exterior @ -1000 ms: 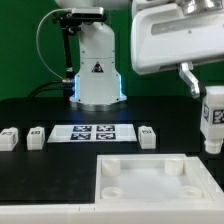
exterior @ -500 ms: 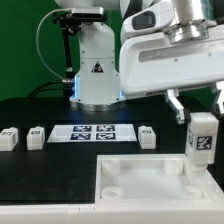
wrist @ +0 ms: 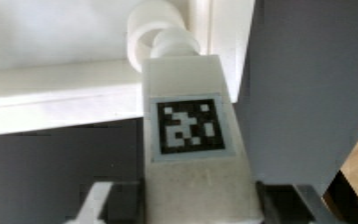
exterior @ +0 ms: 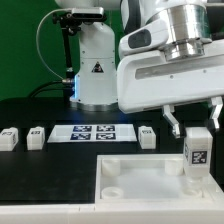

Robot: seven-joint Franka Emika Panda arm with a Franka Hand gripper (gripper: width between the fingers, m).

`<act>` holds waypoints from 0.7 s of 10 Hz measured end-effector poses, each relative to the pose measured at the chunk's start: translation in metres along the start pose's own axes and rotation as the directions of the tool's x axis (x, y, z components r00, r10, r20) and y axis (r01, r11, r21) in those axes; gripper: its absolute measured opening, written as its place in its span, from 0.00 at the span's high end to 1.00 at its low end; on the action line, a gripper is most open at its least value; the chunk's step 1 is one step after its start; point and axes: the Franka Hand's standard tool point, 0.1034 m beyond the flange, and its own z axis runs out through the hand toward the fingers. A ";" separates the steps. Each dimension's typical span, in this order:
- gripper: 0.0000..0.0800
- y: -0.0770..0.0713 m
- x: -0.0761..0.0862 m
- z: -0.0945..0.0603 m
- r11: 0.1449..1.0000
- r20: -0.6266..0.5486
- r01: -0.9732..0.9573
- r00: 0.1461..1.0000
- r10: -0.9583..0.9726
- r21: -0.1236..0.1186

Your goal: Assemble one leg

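My gripper (exterior: 196,127) is shut on a white leg (exterior: 196,150) with a black-and-white tag on its face. It holds the leg upright above the right side of the large white square plate (exterior: 150,180) with round corner sockets. In the wrist view the held leg (wrist: 190,120) fills the middle, with a dark finger pad (wrist: 282,203) on either side of it and its far end over a round socket (wrist: 155,38) of the plate. Three more legs lie on the table: two at the exterior view's left (exterior: 9,138) (exterior: 36,136) and one right of the marker board (exterior: 148,136).
The marker board (exterior: 93,132) lies flat on the black table behind the plate. The arm's white base (exterior: 96,65) stands at the back. A raised white rim runs along the plate's near edge (exterior: 60,212).
The gripper with the leg has moved toward the exterior view's left and downward, from off the plate's right edge to above the plate's right side.
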 end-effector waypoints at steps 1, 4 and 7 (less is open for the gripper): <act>0.63 0.001 0.001 0.001 1.000 -0.002 -0.003 1.000 0.003 -0.001; 0.63 0.009 0.001 0.007 1.000 -0.020 -0.009 1.000 0.009 -0.005; 0.63 0.004 -0.004 0.009 1.000 -0.019 -0.019 1.000 0.019 -0.002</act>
